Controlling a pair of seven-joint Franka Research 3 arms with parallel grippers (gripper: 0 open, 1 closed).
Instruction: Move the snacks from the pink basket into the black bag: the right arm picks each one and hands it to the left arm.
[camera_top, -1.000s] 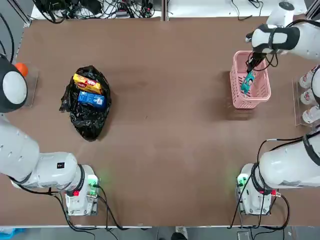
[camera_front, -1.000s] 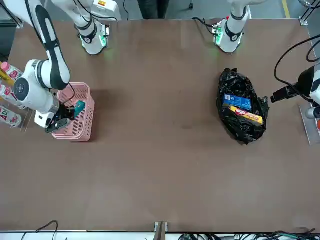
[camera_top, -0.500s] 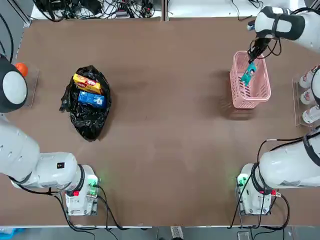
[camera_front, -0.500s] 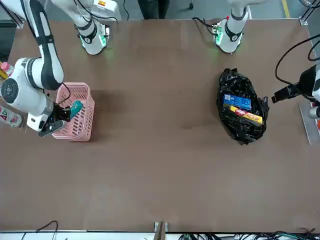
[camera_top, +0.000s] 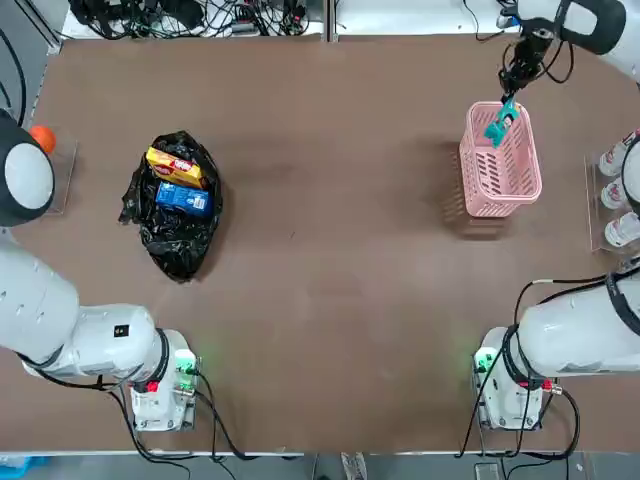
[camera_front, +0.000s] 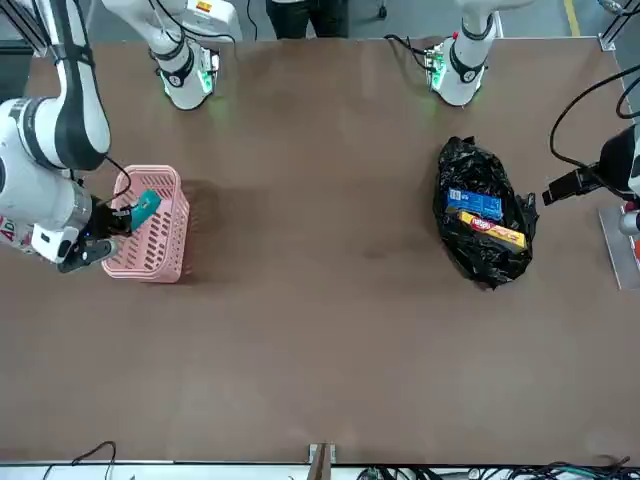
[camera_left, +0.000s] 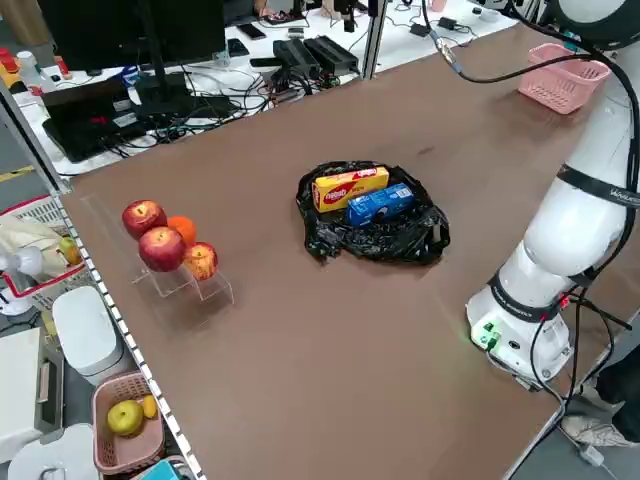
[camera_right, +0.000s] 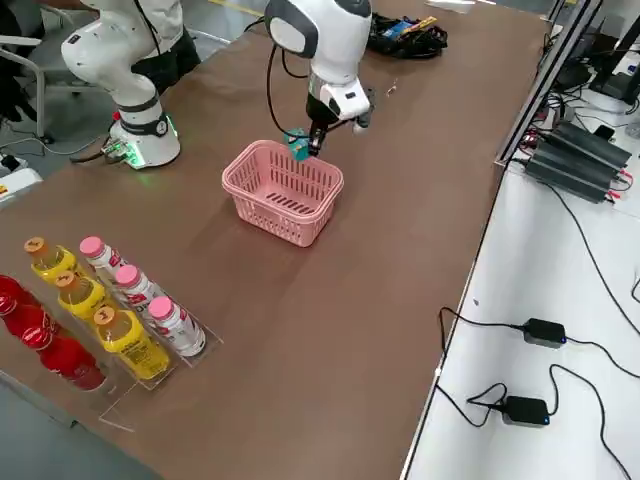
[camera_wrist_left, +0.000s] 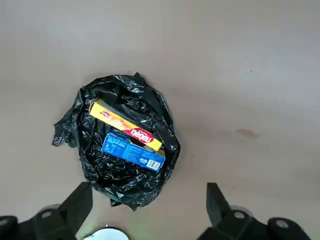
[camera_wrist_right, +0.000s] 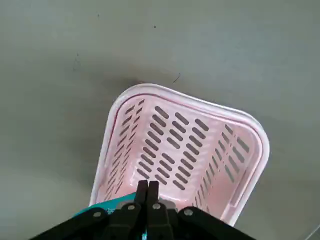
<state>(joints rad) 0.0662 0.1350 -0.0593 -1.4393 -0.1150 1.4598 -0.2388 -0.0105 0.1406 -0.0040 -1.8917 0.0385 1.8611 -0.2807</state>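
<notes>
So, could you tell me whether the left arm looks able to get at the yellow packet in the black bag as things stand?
Probably yes. The yellow packet lies uncovered on the black bag beside the blue packet, and the left gripper hangs open above with nothing between.

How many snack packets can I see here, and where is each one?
3. A yellow packet and a blue packet lie on the black bag. A small teal packet hangs from the right gripper above the pink basket, which looks empty.
</notes>
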